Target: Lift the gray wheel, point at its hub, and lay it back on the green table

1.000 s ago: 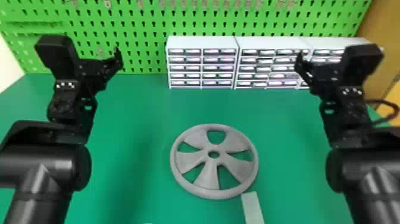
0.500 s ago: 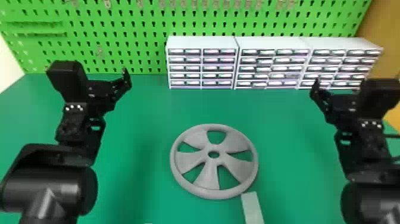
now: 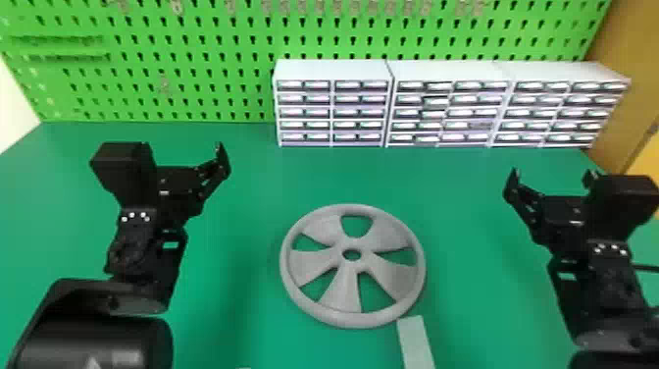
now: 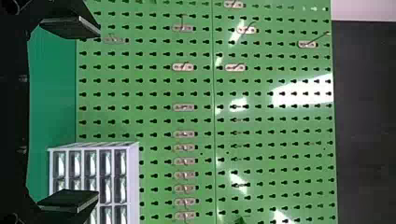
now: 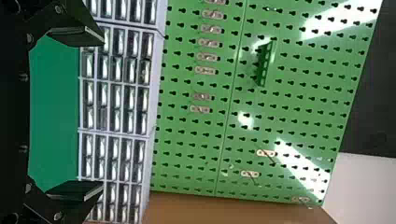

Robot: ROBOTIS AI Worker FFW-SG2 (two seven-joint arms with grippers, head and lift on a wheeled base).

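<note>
My left gripper [image 3: 184,157] is over the left part of the green table [image 3: 230,314], behind and left of the wheel. In the left wrist view, the left gripper [image 4: 95,114] has its fingers wide apart with nothing between them. The right gripper [image 3: 550,177] hangs over the table's right side; the right wrist view has that same right gripper [image 5: 100,112] open too, holding nothing. Between the arms the gray wheel [image 3: 354,319] lies flat, its hub hole facing up, touched by neither gripper.
A pale flat strip [image 3: 416,343] lies close to the wheel's near right rim. White drawer cabinets [image 3: 333,71] line the table's back edge before a green pegboard [image 3: 196,98]. A brown panel [image 3: 622,98] stands at the right.
Both arms have come lower and nearer in the head view. The left gripper has shifted slightly right, while the right one first moved outward to the right. The wheel has stayed put.
</note>
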